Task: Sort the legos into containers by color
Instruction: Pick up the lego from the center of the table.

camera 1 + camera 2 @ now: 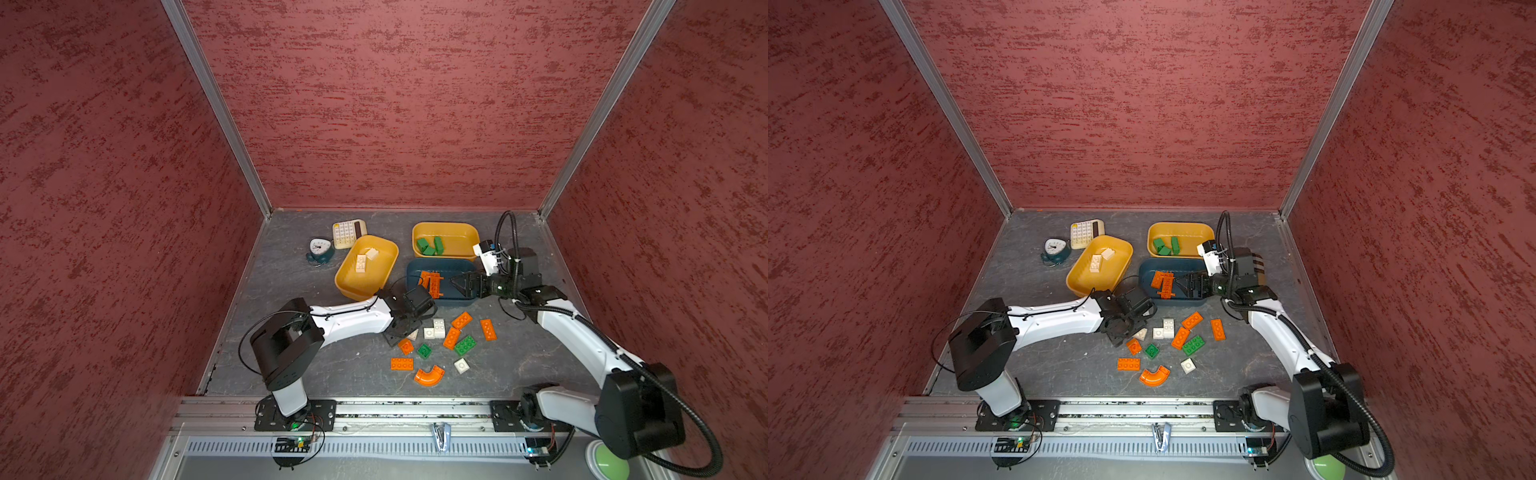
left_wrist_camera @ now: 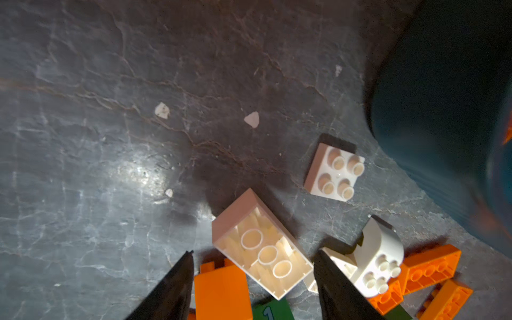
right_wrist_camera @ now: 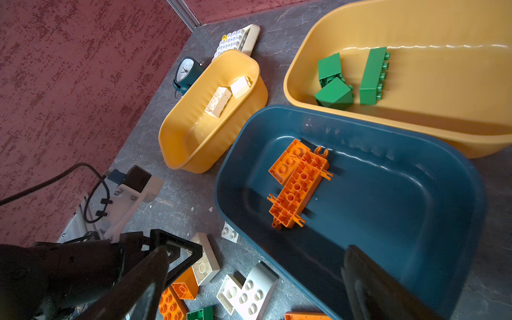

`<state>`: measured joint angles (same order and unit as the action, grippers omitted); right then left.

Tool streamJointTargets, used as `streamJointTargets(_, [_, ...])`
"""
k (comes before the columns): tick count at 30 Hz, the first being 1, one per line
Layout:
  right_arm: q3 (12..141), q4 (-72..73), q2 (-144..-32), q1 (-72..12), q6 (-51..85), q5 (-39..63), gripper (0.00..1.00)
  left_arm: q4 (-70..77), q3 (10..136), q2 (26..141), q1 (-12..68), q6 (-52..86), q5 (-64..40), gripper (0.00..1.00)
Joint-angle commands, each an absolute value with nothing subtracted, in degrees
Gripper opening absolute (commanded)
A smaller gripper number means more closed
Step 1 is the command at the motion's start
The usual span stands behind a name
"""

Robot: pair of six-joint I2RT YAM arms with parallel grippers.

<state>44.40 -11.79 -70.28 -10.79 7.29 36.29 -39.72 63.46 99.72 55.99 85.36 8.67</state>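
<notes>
Nearest the rail, the orange elbow [image 1: 429, 376] lies with its bulge toward the near edge and both ends pointing away. Just left of it, a flat orange brick [image 1: 402, 364] lies crosswise. Beyond them a loose pile [image 1: 453, 336] of orange, green and white bricks spreads over the desk [image 1: 357, 374], with bare surface on its left up to the wall.

The left claw [image 2: 252, 266] stands at the pile's left edge, jaws apart. It straddles an upturned white brick [image 2: 263, 249] that lies on the desk. Both wrist views show that brick's hollow underside; in both top views the wrist covers most of it. The left wrist view shows a four-stud white square [image 2: 335, 173] near the wall of the teal tray [image 2: 443, 110], which neither top view shows.

Farther on, the right claw [image 1: 454, 284] hangs over the teal tray, jaws wide and empty. The orange beam [image 3: 297, 191] lies in that tray underside up, with its long axis running near to far.

To the left, the left mustard tray [image 1: 347, 286] holds white bricks [image 1: 360, 264]. The far mustard tray [image 1: 461, 230], just beyond the teal rim, holds green bricks [image 1: 431, 246], the long one on its side. A calculator [image 1: 348, 233] and a clock [image 1: 320, 249] sit at the left mustard tray's far end.
</notes>
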Motion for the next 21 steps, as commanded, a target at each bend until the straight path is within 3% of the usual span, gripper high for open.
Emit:
streamJointTargets(1, [43.6,-10.0,-70.5,-11.1,6.5,37.8,0.99,-40.2,64.4,101.6,56.1,89.4,9.0,0.70])
streamJointTargets(12, [43.5,-9.1,-70.8,-11.0,7.3,38.8,0.99,-43.3,67.2,104.8,55.7,89.4,10.0,0.69])
streamJointTargets(21, [43.2,-9.0,-70.4,-11.1,7.4,39.0,0.99,-47.1,67.0,104.7,57.1,88.9,10.4,0.60])
